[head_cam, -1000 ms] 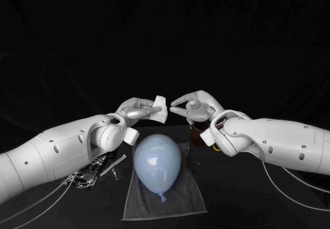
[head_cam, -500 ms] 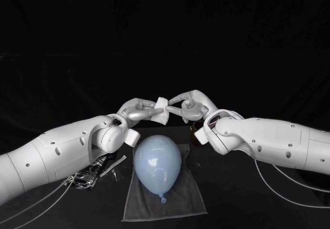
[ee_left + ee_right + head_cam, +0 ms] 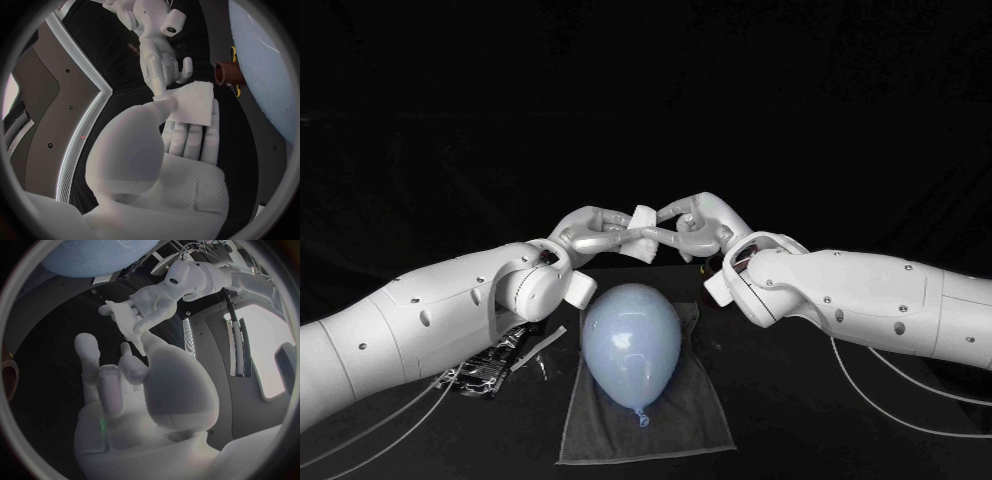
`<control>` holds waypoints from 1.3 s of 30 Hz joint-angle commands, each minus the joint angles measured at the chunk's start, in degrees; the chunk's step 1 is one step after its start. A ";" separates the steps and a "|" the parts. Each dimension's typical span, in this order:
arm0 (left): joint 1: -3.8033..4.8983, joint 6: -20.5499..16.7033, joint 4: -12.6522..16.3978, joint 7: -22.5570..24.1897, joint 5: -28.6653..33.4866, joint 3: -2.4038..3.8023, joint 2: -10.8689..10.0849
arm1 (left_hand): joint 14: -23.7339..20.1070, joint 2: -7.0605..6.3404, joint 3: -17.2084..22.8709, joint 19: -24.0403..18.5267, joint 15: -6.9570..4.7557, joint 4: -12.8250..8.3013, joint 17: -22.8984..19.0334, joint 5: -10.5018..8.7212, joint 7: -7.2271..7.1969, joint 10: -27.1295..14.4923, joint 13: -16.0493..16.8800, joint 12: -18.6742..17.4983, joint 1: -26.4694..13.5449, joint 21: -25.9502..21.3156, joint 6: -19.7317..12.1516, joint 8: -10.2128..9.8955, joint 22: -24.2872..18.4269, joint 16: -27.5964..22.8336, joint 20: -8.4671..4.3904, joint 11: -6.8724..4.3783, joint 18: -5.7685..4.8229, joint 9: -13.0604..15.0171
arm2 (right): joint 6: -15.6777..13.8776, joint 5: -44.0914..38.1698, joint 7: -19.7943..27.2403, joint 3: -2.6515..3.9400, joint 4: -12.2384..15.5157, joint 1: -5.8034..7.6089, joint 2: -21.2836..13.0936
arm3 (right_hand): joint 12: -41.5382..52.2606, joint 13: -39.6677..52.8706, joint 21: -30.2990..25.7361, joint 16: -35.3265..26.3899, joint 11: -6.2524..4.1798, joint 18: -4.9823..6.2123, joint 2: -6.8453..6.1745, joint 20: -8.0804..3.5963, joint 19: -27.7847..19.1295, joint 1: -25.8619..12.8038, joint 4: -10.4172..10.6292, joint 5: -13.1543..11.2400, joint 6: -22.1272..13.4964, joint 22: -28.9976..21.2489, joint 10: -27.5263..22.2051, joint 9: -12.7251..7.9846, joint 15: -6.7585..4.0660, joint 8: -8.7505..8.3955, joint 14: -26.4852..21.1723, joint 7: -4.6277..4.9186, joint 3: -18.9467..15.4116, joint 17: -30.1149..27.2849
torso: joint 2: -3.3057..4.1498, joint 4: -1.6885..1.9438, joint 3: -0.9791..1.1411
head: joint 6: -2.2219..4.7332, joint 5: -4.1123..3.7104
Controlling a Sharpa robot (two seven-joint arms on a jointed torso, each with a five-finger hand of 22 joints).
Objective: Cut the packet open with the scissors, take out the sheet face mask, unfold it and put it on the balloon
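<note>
Two robot hands: meeting above the table (image 3: 805, 420), past the far end of the balloon (image 3: 630, 340).
Left robot hand (image 3: 596, 233): holding the folded sheet face mask (image 3: 643, 232), thumb pressing it onto flat fingers.
Right robot hand (image 3: 697, 226): fingertips at the mask's free corner; I cannot tell whether it has a pinch on it.
Balloon: lying on a grey towel (image 3: 653, 435), no mask on it yet.
Packet (image 3: 485, 368): on the table beside my left arm.
Handling: I judge the mask thin, limp, damp and clingy, so easy to tear. I'd take one layer at an outer corner and peel slowly.
</note>
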 commanded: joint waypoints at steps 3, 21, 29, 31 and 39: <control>0.09 0.35 0.08 1.00 -0.47 0.08 0.14 | 0.36 0.30 0.00 -0.20 -0.12 -0.49 0.09 0.24 0.12 0.44 0.09 -0.20 -0.29 0.33 0.13 0.40 0.04 -0.04 -0.14 -0.01 0.84 1.34 | 0.33 -2.96 -0.67 0.05 0.19 -0.06 -0.15 | 16.43 37.04 0.45 0.27 -0.64 0.38 2.67 -0.25 -0.53 1.93 -0.91 -1.26 1.51 0.44 2.90 0.41 -0.47 0.84 3.24 -0.47 1.22 8.23 | -0.04 0.02 0.05 | 0.08 0.05; 0.10 -0.02 -0.10 0.31 -0.72 0.08 0.00 | 0.38 0.33 0.09 -0.24 -0.13 -0.68 0.13 0.24 0.13 0.47 0.09 -0.21 -0.41 0.50 0.11 0.47 0.17 -0.04 -0.15 -0.01 0.84 1.41 | -2.77 -3.32 0.65 0.19 0.35 -0.09 -1.34 | 16.71 37.66 1.67 0.55 -2.51 0.26 5.52 -1.66 -0.61 4.58 -4.78 -3.36 4.79 2.10 3.27 2.97 -2.07 3.96 3.43 -2.56 7.07 8.53 | 0.00 -0.04 0.08 | -0.12 -0.18; 0.10 -0.13 -0.28 0.33 -0.79 0.08 -0.09 | 0.39 0.35 0.14 -0.29 -0.13 -0.78 0.15 0.24 0.15 0.49 0.09 -0.21 -0.47 0.58 0.10 0.51 0.23 -0.04 -0.16 -0.01 0.83 1.45 | -3.29 -3.23 0.72 0.24 0.68 -0.09 -2.03 | 16.66 37.68 2.05 0.58 -2.38 0.19 5.56 -1.79 -0.59 4.56 -6.45 -3.13 4.05 2.63 3.31 3.86 -2.05 4.39 3.47 -2.34 9.47 8.53 | 0.00 -0.05 0.04 | -0.16 -0.36; 0.10 -0.15 -0.30 0.35 -0.80 0.08 -0.14 | 0.39 0.35 0.14 -0.29 -0.13 -0.78 0.15 0.24 0.15 0.49 0.09 -0.21 -0.47 0.58 0.10 0.51 0.23 -0.04 -0.16 -0.01 0.83 1.45 | -3.35 -3.22 0.69 0.25 0.77 -0.09 -2.27 | 16.70 37.78 2.34 0.60 -2.27 0.14 5.57 -1.75 -0.56 4.23 -7.32 -2.89 3.76 3.01 3.36 4.40 -1.97 4.71 3.48 -2.21 11.01 8.55 | 0.00 -0.03 0.05 | -0.14 -0.40; 0.10 -0.23 -0.31 0.40 -0.80 0.08 -0.23 | 0.39 0.35 0.14 -0.29 -0.13 -0.78 0.15 0.24 0.15 0.49 0.09 -0.21 -0.47 0.58 0.10 0.51 0.23 -0.04 -0.16 -0.01 0.83 1.45 | -3.09 -2.96 0.70 0.27 1.05 -0.09 -2.73 | 16.60 37.78 2.76 0.59 -2.06 0.15 5.16 -1.61 -0.86 2.36 -9.42 -2.75 3.04 3.74 3.37 5.87 -1.80 5.51 3.45 -1.95 15.32 8.45 | -0.01 -0.03 0.05 | -0.05 -0.43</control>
